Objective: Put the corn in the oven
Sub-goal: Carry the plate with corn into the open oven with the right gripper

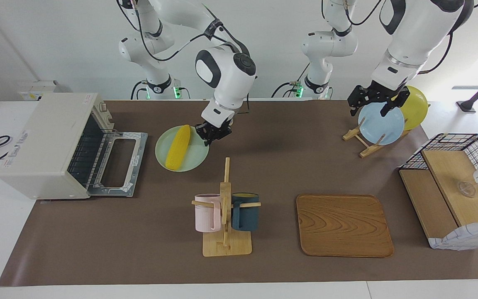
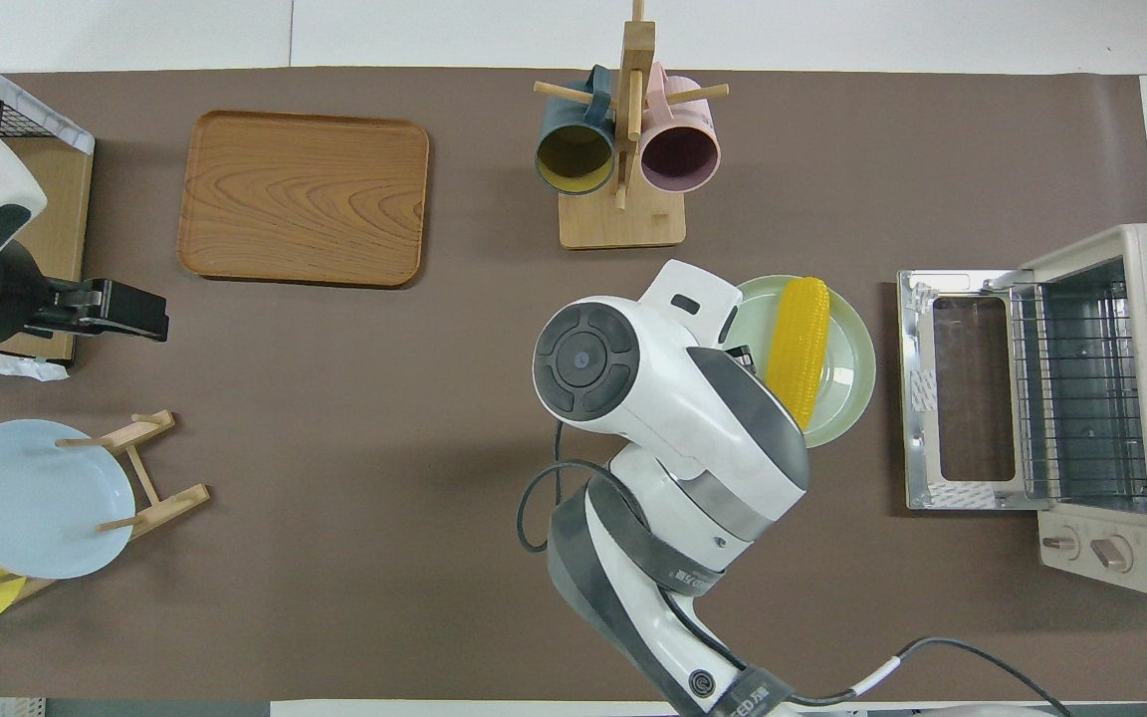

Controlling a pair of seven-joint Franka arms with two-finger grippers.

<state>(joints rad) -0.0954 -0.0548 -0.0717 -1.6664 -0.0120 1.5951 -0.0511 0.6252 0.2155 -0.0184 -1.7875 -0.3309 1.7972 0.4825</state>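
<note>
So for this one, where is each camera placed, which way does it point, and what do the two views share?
Facing view: high across the table, looking at the robots; both arms show, the right gripper shut over the green plate beside the corn, the left gripper over the plate rack.
Overhead view: above the robots' end, looking steeply down; the right arm covers part of the plate, the left gripper is open and waits.
Shared: corn, open oven, mug stand, wooden tray, half a turn apart.
</note>
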